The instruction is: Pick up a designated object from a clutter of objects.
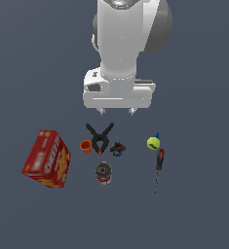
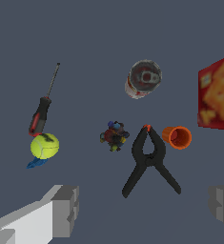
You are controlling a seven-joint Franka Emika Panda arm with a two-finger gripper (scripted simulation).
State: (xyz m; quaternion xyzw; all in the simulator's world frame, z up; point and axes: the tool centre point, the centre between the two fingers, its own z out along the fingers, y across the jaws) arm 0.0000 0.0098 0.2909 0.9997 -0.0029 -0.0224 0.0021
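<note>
Gripper point(image 1: 117, 112) hung high over the clutter, jaws wide apart, empty. Orange cup point(image 1: 86, 146) sat left of centre in the exterior view, touching or just beside the black clamp point(image 1: 100, 138), w/ red box point(image 1: 47, 158) further left. Cup looked light, stiff, smooth and tapered, so prob slippery. Best grip: across rim, from side away from clamp.

red cracker box point(image 1: 47, 158) with white lettering too blurred to read, no other legible text
</note>
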